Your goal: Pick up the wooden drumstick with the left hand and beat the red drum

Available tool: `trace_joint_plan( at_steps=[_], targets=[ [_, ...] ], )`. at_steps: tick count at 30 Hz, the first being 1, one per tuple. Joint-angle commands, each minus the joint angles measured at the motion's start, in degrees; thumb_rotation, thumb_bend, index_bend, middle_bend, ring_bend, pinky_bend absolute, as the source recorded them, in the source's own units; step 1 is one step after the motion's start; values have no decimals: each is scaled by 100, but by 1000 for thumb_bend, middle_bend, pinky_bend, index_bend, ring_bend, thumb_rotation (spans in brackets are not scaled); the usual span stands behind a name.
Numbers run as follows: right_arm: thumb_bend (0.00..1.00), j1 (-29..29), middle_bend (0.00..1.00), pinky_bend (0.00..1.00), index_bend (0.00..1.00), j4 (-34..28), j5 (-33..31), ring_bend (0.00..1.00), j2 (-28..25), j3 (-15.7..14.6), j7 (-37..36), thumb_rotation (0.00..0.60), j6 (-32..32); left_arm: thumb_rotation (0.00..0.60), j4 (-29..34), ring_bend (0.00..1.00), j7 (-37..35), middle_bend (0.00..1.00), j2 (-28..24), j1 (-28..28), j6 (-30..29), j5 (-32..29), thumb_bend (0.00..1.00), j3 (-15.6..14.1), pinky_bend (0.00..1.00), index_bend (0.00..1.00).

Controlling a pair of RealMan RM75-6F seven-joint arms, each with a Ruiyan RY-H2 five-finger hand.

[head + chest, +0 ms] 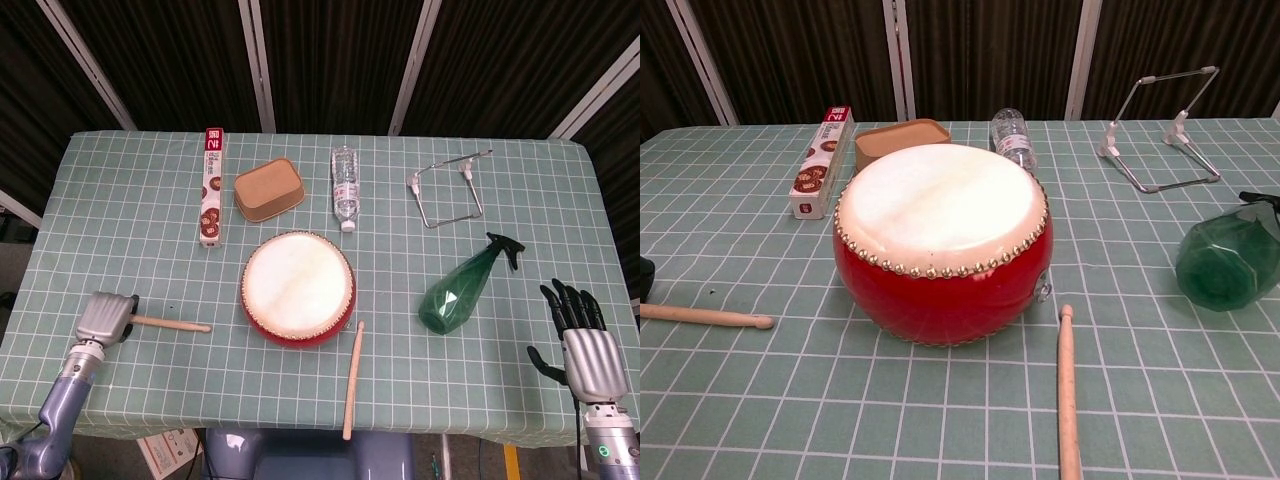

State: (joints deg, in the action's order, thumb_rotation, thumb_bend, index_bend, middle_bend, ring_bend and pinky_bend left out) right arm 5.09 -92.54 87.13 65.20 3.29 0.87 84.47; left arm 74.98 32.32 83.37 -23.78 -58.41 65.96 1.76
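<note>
The left hand (105,318) sits at the near left of the table, back plate facing up, fingers curled under around the butt end of a wooden drumstick (170,324). Its forearm runs down to the near left corner. The right hand (583,340) hovers over the near right edge, back up, fingers extended and spread, holding nothing.

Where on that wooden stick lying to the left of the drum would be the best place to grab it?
Probably the butt end by the left hand. The drumstick lies flat, its rounded tip toward the red drum, so closing around the handle end from above leaves the tip free to strike.
</note>
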Motion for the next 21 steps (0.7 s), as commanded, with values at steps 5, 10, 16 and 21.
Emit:
trace_joint_plan(
  at_steps=[5, 10, 16, 21],
  targets=[
    [313, 9, 0, 15, 0, -19, 10, 0, -21, -11, -49, 600, -27, 600, -34, 1000, 122, 999, 35, -3, 37, -88, 312, -56, 990, 554],
    [312, 10, 0, 15, 0, -32, -3, 0, -36, -13, -87, 600, -44, 600, 22, 1000, 191, 1000, 23, 5, 12, -124, 462, -81, 990, 682],
    [313, 9, 0, 15, 0, -46, -33, 0, -51, -12, -132, 600, -68, 600, 437, 1000, 128, 1000, -201, 45, -204, -45, 542, -45, 990, 752],
    [312, 4, 0, 15, 0, -52, -29, 0, -49, -13, -121, 600, -55, 600, 1039, 1000, -117, 1000, -556, 119, -497, 137, 550, 22, 990, 759]
  ],
)
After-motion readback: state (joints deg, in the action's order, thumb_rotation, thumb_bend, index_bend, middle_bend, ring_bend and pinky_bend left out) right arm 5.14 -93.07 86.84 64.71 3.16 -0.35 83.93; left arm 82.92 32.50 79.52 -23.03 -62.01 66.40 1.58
